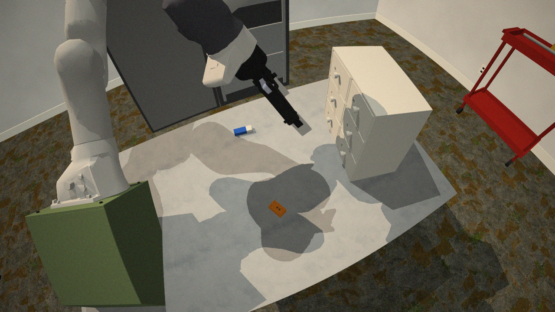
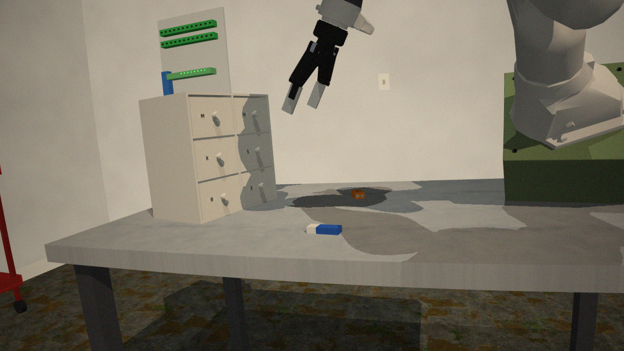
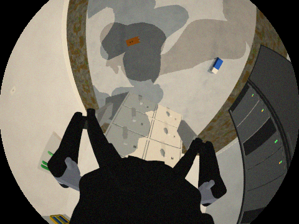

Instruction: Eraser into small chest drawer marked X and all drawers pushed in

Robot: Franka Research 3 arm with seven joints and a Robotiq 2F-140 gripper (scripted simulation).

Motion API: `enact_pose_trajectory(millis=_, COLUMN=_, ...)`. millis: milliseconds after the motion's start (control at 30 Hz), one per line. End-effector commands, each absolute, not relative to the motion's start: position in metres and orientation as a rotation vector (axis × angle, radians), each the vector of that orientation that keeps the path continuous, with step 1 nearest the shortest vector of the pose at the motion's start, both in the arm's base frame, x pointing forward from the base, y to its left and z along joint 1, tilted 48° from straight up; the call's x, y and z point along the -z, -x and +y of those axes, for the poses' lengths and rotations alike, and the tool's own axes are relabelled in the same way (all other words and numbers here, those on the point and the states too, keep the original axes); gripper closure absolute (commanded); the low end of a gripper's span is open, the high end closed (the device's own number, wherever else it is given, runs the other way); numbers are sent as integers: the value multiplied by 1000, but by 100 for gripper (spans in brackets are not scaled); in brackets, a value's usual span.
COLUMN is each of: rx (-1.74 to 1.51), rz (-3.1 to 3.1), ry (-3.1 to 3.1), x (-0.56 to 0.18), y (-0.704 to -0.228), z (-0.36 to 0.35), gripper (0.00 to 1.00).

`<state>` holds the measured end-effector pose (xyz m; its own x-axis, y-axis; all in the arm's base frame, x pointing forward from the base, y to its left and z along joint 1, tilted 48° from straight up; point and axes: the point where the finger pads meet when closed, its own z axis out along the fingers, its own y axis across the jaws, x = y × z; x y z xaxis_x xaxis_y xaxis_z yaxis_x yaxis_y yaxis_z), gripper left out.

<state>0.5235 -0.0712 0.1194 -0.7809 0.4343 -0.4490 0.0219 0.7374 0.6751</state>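
Note:
The blue and white eraser [image 1: 243, 130] lies flat on the table; it also shows in the exterior view [image 2: 323, 229] and in the wrist view [image 3: 217, 65]. The small cream chest [image 1: 372, 108] stands on the table with all drawers pushed in. The drawer marked X [image 2: 215, 158] is the middle one of the left column in the exterior view. My gripper [image 2: 301, 99] is open and empty, high above the table, in front of the chest's top and apart from it. It also shows in the top view [image 1: 295, 121] and in the wrist view [image 3: 139, 178].
A small orange block [image 1: 277, 208] lies on the table between the chest and the green robot base [image 1: 96, 244]. A dark cabinet [image 1: 186, 58] stands behind the table. A red cart [image 1: 508, 96] stands at the right.

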Motion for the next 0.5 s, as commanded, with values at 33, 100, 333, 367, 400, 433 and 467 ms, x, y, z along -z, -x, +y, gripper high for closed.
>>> enact_pose_trajectory(millis=33, rx=-1107, rz=2538, ry=-437, x=-127, y=-502, z=-72, gripper=0)
enact_pose_trajectory(millis=100, rx=-1126, rz=2584, ry=-399, x=-132, y=-495, z=-75, gripper=0)
enact_pose_trajectory(millis=333, rx=-1200, rz=2699, ry=-347, x=-140, y=-481, z=-81, gripper=0)
enact_pose_trajectory(millis=367, rx=-1209, rz=2714, ry=-337, x=-141, y=-479, z=-82, gripper=0)
enact_pose_trajectory(millis=400, rx=-1216, rz=2727, ry=-329, x=-142, y=-478, z=-83, gripper=0)
enact_pose_trajectory(millis=433, rx=-1223, rz=2740, ry=-322, x=-143, y=-476, z=-84, gripper=0)
enact_pose_trajectory(millis=467, rx=-1229, rz=2750, ry=-316, x=-144, y=-475, z=-85, gripper=0)
